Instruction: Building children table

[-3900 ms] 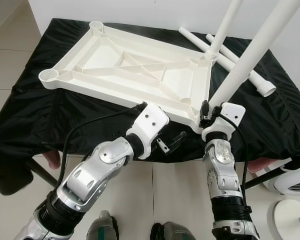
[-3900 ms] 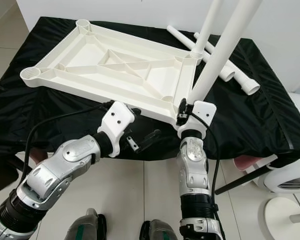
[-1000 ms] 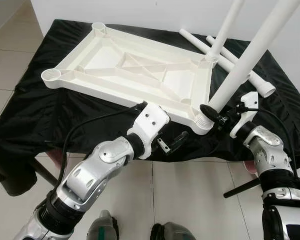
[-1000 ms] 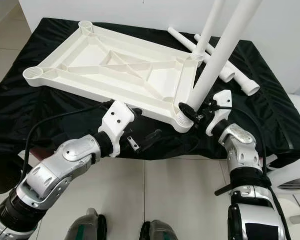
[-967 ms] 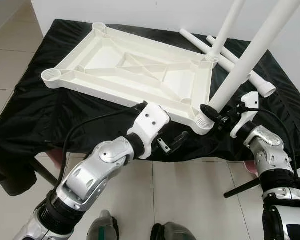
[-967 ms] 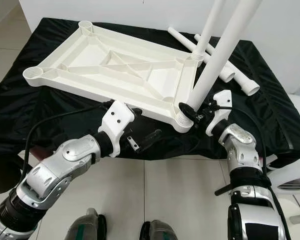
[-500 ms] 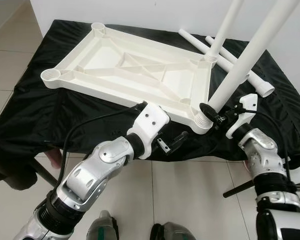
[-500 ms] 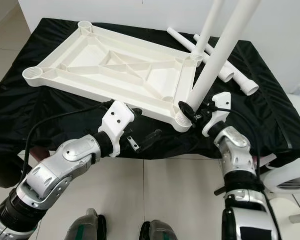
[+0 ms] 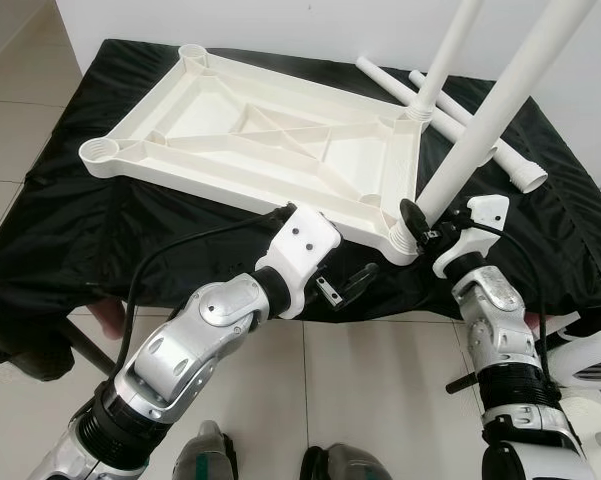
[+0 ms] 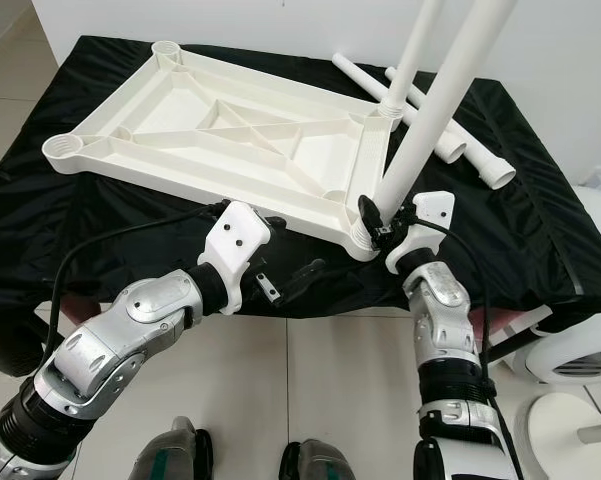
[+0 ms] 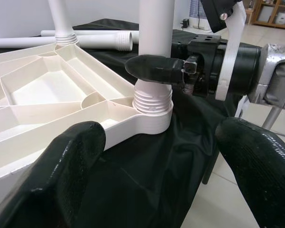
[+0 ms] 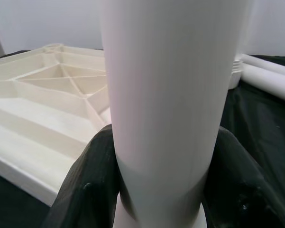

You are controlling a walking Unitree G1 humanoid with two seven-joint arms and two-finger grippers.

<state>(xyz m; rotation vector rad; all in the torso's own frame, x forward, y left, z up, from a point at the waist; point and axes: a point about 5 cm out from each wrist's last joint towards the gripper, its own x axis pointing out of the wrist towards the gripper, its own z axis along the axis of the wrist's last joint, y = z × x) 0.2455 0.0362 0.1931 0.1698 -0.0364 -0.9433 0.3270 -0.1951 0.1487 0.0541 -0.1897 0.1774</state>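
I have the black-draped work table [image 9: 70,230] in front of me, and on it the white tabletop [image 9: 270,140] of the children's table lies upside down, ribs up, running from the far left corner toward the near right edge. Two legs are already standing in its right-hand sockets: the far leg [image 9: 450,55] at the far right corner and the near leg [image 9: 490,110] at the near right corner, both rising out of the top of my picture. Two spare legs [image 9: 460,110] lie flat on the cloth beyond the tabletop, on the far right, just beside each other. The two left sockets [image 9: 98,152] are open and empty.

My right gripper [image 9: 420,222] is at the base of the near leg, its black fingers [image 12: 90,185] wrapped on either side of the tube right above the threaded collar [image 11: 153,102], closed onto it. I judge this to be the screwing-in step for that leg; threads show above the socket, so it looks not fully seated, though I can't be sure how much turn is left.

My left gripper [image 9: 342,286] hangs in front of the near edge of the tabletop, just left of that corner, fingers [image 11: 71,161] spread wide and holding nothing.

Next I'd twist the near leg with the right wrist, keeping it upright so the thread doesn't cross, and perhaps bring the left gripper onto the tabletop's rim to stop it rotating.
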